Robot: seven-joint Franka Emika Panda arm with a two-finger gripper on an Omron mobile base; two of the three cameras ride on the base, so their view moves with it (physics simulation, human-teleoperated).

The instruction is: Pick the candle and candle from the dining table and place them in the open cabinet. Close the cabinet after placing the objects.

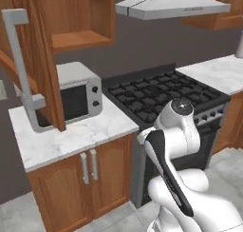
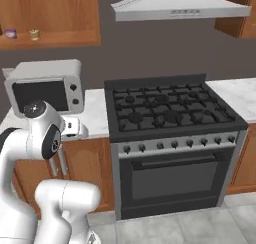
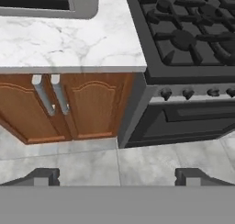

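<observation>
Claw (image 3: 117, 175) fully spread and empty, aimed down at floor before the low cupboard (image 3: 73, 103). Above the microwave (image 2: 47, 90), the cabinet (image 1: 71, 17) stands open; on its shelf sit a stubby candle (image 2: 34, 34) and a purple candle (image 2: 10, 33). Judged next step: reach the door's bar handle (image 1: 21, 69), grip squarely, swing shut smoothly.

The arm (image 1: 178, 150) is glossy white, built of rounded, bulging segments. A dark grey cap tops its upper joint, and a long black strip runs down one link. The two fingertips (image 3: 43, 176) are small, dark grey, squared blocks.
</observation>
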